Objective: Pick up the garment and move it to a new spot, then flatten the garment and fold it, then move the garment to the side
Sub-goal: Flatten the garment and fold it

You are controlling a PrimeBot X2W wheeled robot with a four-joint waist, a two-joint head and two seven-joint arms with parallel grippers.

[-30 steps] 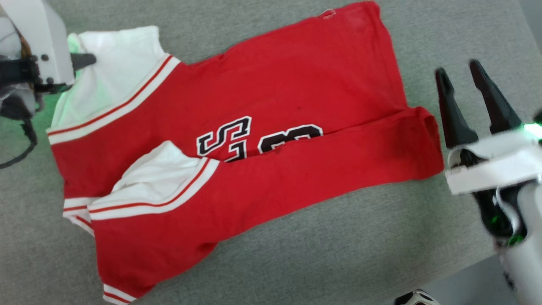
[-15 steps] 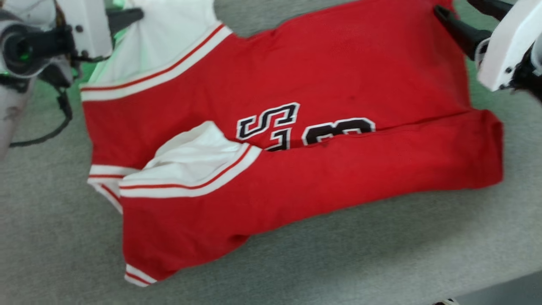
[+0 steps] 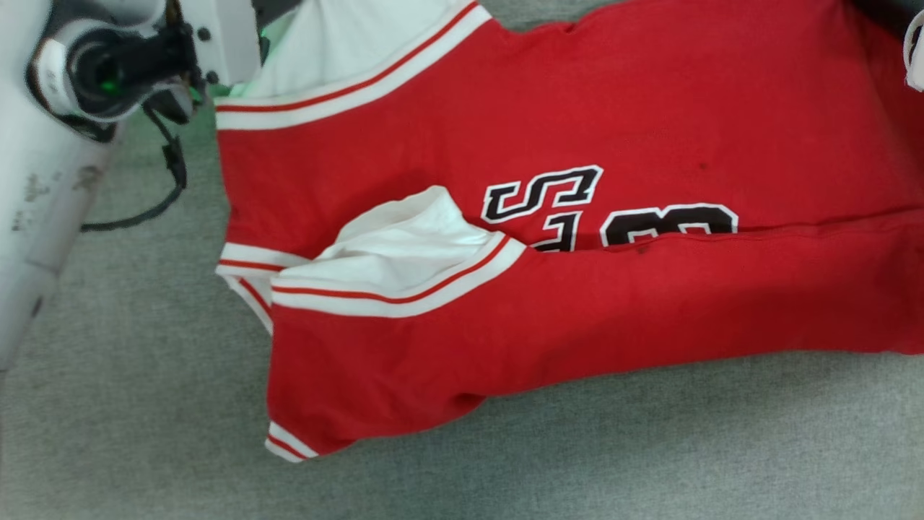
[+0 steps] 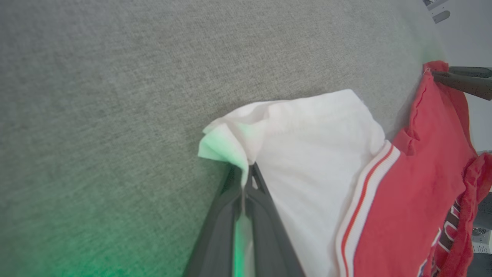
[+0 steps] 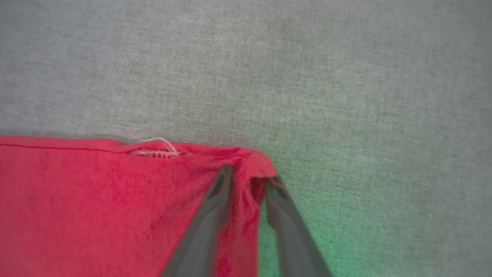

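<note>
Now the right tool (image 5: 248, 177), jaws apart, straddles the one-o'clock corner of the garment (image 3: 548, 101); the left tool (image 4: 246, 171) clamps its eleven-o'clock sleeve, so folding looks ready.

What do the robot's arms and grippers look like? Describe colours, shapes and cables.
The left gripper and right gripper each have two long, dark grey fingers tapering to narrow tips. The left forearm is a pale, scuffed tube; a black cable loops below its white, boxy wrist housing.
</note>
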